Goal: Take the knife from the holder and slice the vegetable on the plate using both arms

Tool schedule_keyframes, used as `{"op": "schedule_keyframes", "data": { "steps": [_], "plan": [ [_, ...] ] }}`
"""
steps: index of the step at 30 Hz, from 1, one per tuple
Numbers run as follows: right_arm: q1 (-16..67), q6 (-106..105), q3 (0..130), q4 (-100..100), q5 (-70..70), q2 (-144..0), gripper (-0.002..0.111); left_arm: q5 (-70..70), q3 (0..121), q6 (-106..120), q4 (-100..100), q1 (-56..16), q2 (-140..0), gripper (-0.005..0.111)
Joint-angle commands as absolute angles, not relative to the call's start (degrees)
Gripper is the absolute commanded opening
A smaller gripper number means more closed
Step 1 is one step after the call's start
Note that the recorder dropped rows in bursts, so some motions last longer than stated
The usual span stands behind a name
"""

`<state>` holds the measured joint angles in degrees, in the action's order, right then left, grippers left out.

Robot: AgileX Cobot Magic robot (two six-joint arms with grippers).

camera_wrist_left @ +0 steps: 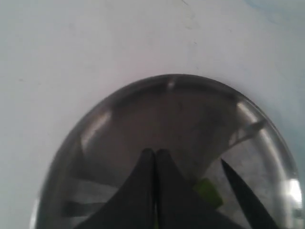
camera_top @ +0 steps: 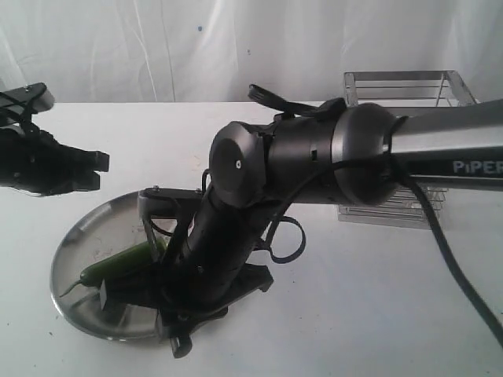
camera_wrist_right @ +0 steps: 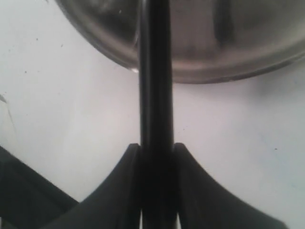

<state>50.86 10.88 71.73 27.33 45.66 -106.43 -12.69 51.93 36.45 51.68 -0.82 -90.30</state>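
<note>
Two claws over plate (camera_top: 63, 271), near counter's front edge: right claw (camera_wrist_right: 156, 148) clamps knife (camera_wrist_right: 155, 71); left claw (camera_wrist_left: 155, 152) pinched closed, empty. Light, smooth vegetable (camera_top: 118, 267) lies on plate, likely rolls. Best pinned at stem end, clear of stiff, slim blade.

Your robot's right arm (camera_top: 314, 153) is glossy black with a silver-grey forearm, white PiPER lettering (camera_top: 476, 166) and looping black cables (camera_top: 445, 243).
</note>
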Motion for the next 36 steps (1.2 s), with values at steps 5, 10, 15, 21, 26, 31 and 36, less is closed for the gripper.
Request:
{"op": "schedule_keyframes", "data": {
  "steps": [5,10,15,21,26,31,36],
  "plan": [
    [50.9,13.9,72.3,24.5,44.6,-109.0,0.000,-23.6,51.8,63.1,82.1,-2.4,-93.9,0.000],
    [50.9,13.9,73.9,24.5,44.1,-110.1,0.000,-29.4,52.0,66.7,88.2,-2.4,-94.0,0.000],
    [50.9,14.6,76.0,23.0,43.3,-110.5,0.000,-28.5,52.0,67.2,87.9,-2.4,-96.0,0.000],
    [50.9,14.8,76.8,22.3,45.0,-112.7,0.000,-31.1,52.0,69.5,88.6,-2.4,-99.3,0.000],
    [50.9,16.7,76.8,19.5,45.4,-112.8,0.000,-31.1,52.0,70.7,89.5,-2.4,-100.2,0.000],
    [50.9,16.8,76.8,19.2,46.0,-114.0,0.000,-31.5,52.0,72.1,90.4,-2.4,-101.7,0.000],
    [50.9,16.8,76.9,19.4,45.6,-114.1,0.000,-31.6,52.0,72.1,90.9,-2.4,-103.3,0.000]
  ]
}}
